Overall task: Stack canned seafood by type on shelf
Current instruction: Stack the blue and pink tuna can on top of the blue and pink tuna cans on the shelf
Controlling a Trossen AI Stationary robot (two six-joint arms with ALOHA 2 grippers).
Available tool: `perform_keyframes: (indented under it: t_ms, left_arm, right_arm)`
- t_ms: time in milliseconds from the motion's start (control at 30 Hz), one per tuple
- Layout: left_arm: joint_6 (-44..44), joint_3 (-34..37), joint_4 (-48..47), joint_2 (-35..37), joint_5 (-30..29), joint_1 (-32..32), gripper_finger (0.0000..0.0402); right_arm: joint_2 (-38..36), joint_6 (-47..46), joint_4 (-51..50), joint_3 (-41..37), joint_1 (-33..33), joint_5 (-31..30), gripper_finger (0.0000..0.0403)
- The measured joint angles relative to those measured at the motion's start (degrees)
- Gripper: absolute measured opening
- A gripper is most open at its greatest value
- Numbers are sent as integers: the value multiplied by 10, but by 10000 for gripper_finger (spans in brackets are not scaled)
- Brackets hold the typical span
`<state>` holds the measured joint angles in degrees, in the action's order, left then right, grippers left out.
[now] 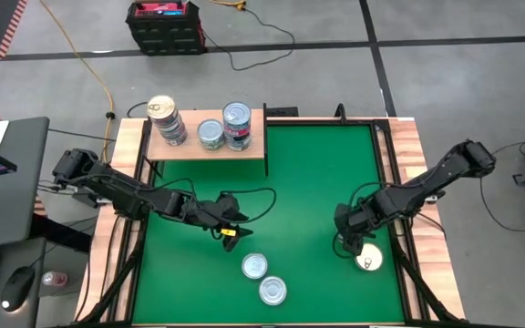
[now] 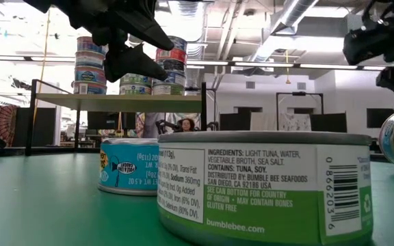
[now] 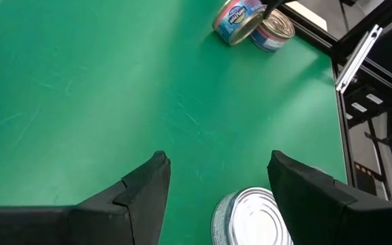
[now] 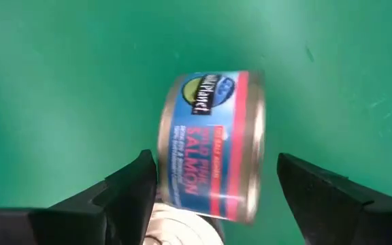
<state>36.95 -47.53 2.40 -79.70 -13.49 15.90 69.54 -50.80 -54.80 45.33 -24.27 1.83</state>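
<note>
The right pincer [image 4: 213,197] hangs wide open over a salmon tin [image 4: 213,146] leaning on another tin; closing off-centre could roll it away. The left pincer [image 3: 216,197], open and empty, hovers by a tin [image 1: 254,266], well apart from the shelf [image 1: 210,151].

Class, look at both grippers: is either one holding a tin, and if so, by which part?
Neither. The left gripper is open above a tin; the right gripper is open around a tilted salmon tin, not touching it.

Green mat [image 1: 308,182]; black crate [image 1: 164,25], yellow cable [image 1: 80,56] on floor.
</note>
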Motion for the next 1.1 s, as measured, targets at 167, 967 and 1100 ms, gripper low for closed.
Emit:
perform_keyframes:
  t_ms: [167, 967, 1100]
  left_arm:
    - [1, 0, 0, 0, 10, 0, 236]
    - [-238, -12, 173, -21, -78, 7, 299]
    - [-234, -25, 183, -53, -51, -5, 329]
  right_arm:
    - [1, -4, -1, -26, -9, -10, 324]
    - [2, 189, 206, 0, 17, -85, 206]
    - [2, 253, 265, 28, 37, -122, 219]
